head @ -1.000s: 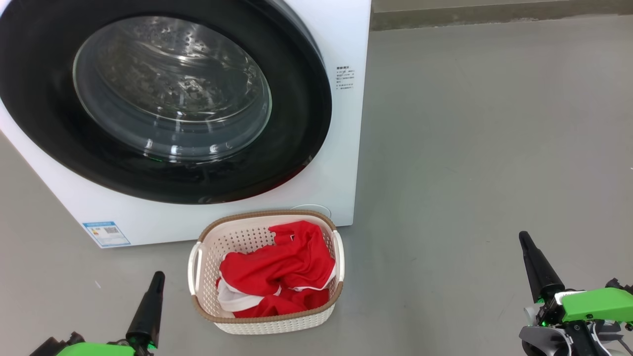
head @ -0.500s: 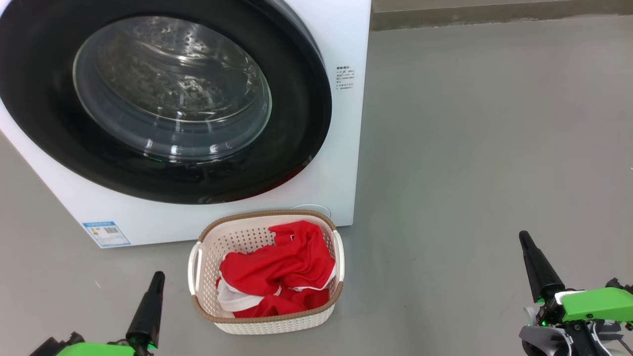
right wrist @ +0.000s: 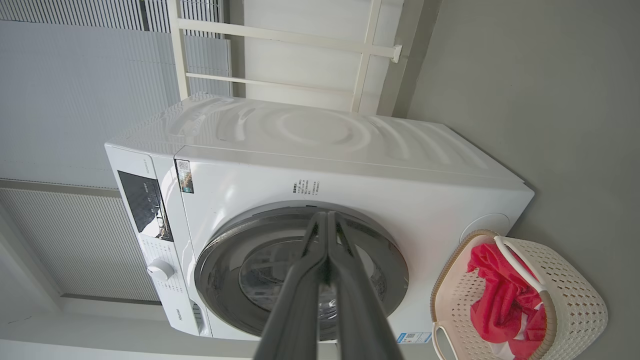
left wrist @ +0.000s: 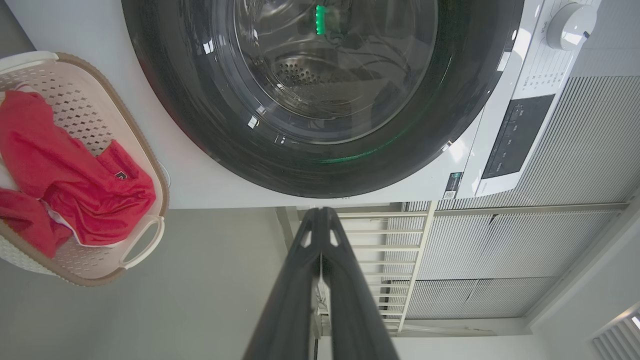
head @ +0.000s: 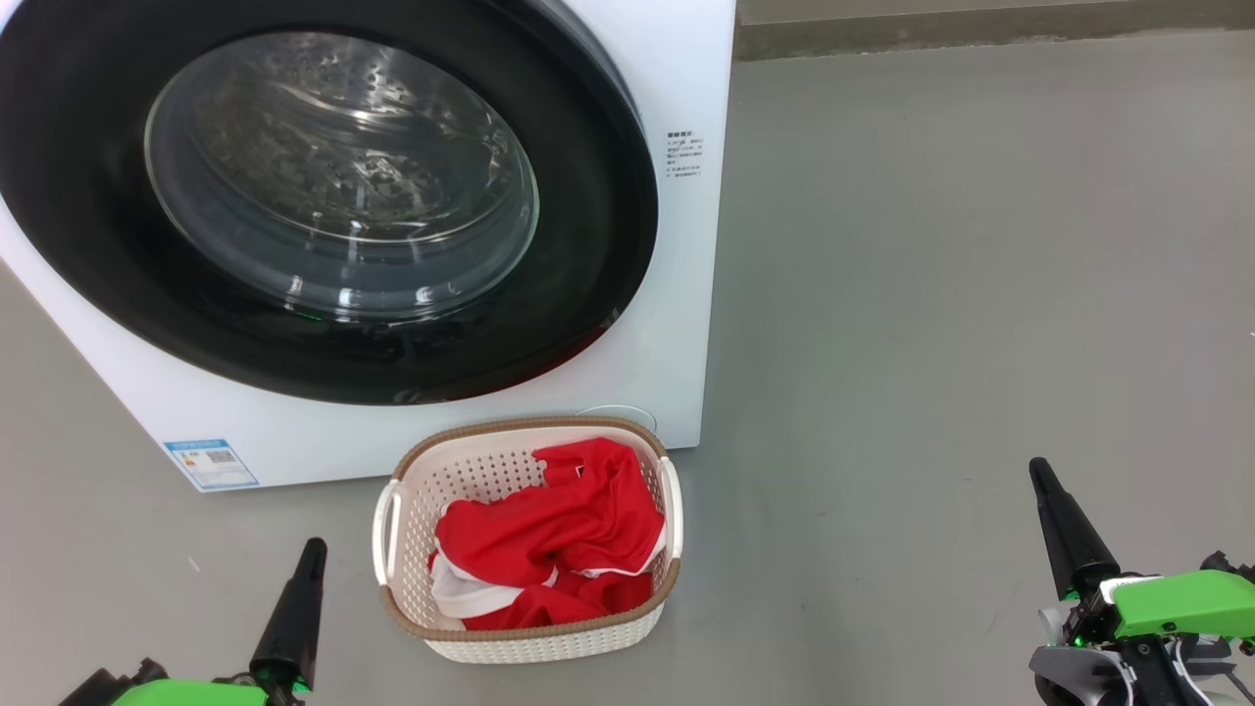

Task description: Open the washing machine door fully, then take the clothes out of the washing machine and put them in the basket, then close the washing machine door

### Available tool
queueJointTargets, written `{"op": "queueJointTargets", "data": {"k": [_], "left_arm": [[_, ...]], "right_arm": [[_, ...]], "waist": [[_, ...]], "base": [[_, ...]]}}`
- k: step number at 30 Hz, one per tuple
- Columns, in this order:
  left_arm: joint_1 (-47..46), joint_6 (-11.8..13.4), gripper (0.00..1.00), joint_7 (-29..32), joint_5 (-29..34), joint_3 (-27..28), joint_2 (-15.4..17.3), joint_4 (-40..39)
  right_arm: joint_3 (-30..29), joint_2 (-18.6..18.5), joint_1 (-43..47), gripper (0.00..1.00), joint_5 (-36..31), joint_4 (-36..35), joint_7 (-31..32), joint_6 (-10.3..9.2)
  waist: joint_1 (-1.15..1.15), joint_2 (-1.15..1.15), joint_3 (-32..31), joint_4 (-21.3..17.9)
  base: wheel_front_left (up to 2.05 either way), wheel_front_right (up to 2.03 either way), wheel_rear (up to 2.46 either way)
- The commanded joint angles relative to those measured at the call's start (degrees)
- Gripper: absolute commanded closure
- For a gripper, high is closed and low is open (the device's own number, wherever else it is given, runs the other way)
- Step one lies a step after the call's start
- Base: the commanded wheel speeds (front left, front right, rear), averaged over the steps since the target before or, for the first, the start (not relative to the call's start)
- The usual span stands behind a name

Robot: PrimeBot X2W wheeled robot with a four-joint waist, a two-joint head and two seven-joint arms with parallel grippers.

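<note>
Red clothes [head: 559, 529] sat in the basket [head: 534, 647]; left hand [head: 314, 545] and right hand [head: 1037, 469] clenched, empty. If unlatched, the door [head: 588, 196] might reopen.

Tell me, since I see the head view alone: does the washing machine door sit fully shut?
Observer: In the right wrist view, the washing machine door lies flush in the front of the washing machine, with no gap showing at its rim.
Operator: Do the grippers hold anything?
Observer: No. Each wrist view shows its jaws pressed together with nothing between them: the left gripper, the right gripper.
Operator: Is the display lit?
Observer: The display panel looks dark in the left wrist view, next to a white dial.
</note>
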Motion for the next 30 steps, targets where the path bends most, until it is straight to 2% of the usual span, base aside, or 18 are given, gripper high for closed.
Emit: {"op": "queueJointTargets", "data": {"k": [1,30], "left_arm": [[-2.3,-0.4,1.00,0.2,-0.4,2.0,0.9,-1.2],[-2.3,-0.4,1.00,0.2,-0.4,1.9,0.9,-1.2]], "right_arm": [[1.0,-0.8,-2.5,1.00,0.2,-1.7,0.3,-0.04],[1.0,-0.8,-2.5,1.00,0.2,-1.7,0.3,-0.04]], "waist": [[0.00,0.00,0.0,0.0],[0.00,0.00,0.0,0.0]], "base": [[0.00,0.00,0.00],[0.00,0.00,0.00]]}}
